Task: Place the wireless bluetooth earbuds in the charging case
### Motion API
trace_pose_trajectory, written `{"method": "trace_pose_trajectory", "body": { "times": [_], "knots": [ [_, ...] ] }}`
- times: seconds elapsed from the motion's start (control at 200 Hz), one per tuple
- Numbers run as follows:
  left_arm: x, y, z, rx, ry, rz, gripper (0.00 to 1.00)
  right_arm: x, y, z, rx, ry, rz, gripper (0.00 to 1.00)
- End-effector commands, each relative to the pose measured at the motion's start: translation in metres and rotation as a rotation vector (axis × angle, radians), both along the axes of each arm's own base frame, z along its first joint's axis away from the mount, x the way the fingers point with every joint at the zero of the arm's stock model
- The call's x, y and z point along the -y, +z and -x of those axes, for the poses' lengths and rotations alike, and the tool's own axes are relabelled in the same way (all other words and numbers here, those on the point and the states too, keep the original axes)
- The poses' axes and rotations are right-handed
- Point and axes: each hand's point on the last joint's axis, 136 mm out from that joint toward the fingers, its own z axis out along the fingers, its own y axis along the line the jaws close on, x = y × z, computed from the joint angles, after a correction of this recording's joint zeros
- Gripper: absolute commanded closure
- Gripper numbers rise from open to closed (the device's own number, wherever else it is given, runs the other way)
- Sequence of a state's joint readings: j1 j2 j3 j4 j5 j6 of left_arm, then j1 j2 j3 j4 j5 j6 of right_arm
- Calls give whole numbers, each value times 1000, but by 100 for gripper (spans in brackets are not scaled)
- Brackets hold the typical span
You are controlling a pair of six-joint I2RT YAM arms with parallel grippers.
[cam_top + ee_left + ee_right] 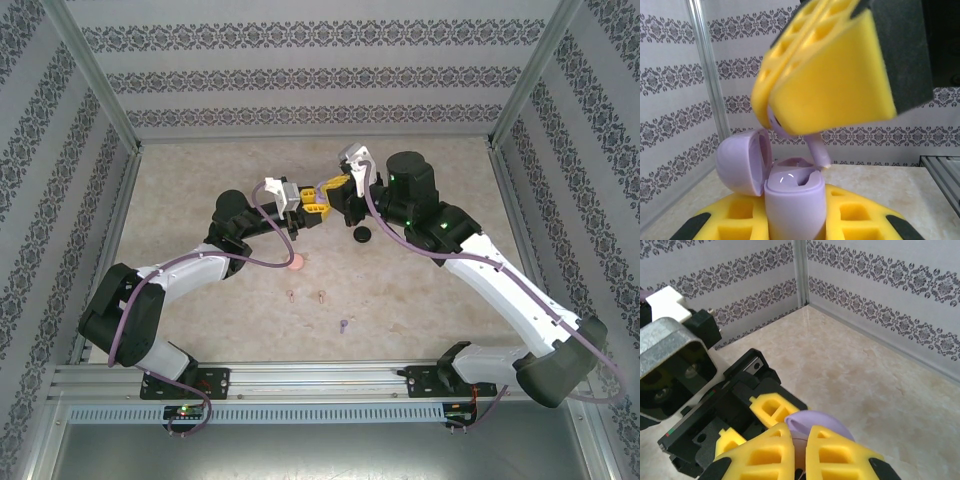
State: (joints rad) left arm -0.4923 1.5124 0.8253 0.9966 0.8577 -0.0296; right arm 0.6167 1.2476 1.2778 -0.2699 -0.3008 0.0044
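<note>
Left hand (pixel 312 207): clenched on the light purple charging case (pixel 792 200), lid open, over the far middle of the worktop (pixel 420 290). Right hand (pixel 335 186): clenched on a light purple earbud (pixel 817 150), its stem at the case's open mouth. Two pinkish-tan earbuds (pixel 290 295) and a loose purple earbud (pixel 343 325) lie nearer, mid-worktop.

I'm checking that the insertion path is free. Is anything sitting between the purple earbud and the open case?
Nothing visible does. The earbud, pinched in the right tool, hangs stem-down just above the case, and the lid is swung aside.
</note>
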Motion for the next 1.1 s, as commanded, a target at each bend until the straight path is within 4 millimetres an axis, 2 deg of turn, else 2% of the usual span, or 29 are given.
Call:
{"method": "trace_pose_trajectory", "body": {
  "times": [0.0, 0.25, 0.4, 0.874, 1.094],
  "knots": [
    [9, 14, 18, 56, -73, 10, 100, 1, 23, -2, 36, 1, -55, 93],
    [11, 13, 15, 34, -80, 21, 100, 11, 38, 19, 56, 5, -109, 94],
    [12, 13, 13, 26, -79, 24, 100, 15, 39, 26, 73, -9, -107, 93],
    [12, 16, 12, 28, -79, 35, 100, 1, -1, 17, 23, -11, -46, 93],
    [12, 14, 13, 25, -81, 32, 100, 1, -3, 11, 27, -23, -35, 93]
  ]
}}
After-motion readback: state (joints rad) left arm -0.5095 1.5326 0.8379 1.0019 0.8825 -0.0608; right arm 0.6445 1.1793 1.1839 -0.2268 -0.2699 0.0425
